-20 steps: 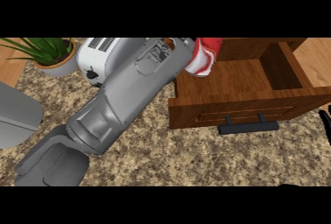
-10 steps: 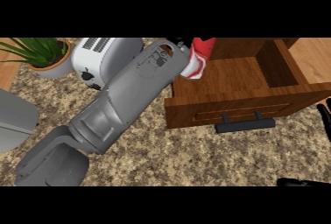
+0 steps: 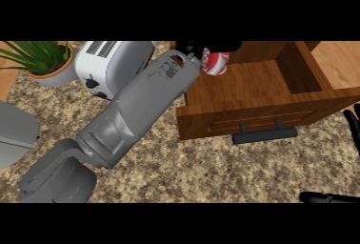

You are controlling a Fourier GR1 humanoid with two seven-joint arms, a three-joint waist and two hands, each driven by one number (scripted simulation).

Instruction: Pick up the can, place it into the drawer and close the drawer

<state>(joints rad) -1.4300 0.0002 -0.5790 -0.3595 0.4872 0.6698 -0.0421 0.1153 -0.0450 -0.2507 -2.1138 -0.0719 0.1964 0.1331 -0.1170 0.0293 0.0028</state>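
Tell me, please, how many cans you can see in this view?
1: a red and white can, let go by the left hand over the open drawer near the top edge. Others may sit hidden behind the forearm.

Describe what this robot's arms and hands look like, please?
The left arm is made of chunky grey shells, with faint markings near the wrist. It ends in a black left hand. Of the right hand, only black fingers show at the view's lower right edge.

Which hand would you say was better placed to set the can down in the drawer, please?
Left. The left hand is already open above the can at the open drawer's back left corner. The right hand only shows as fingers at the view's right edge, beside the drawer and holding nothing.
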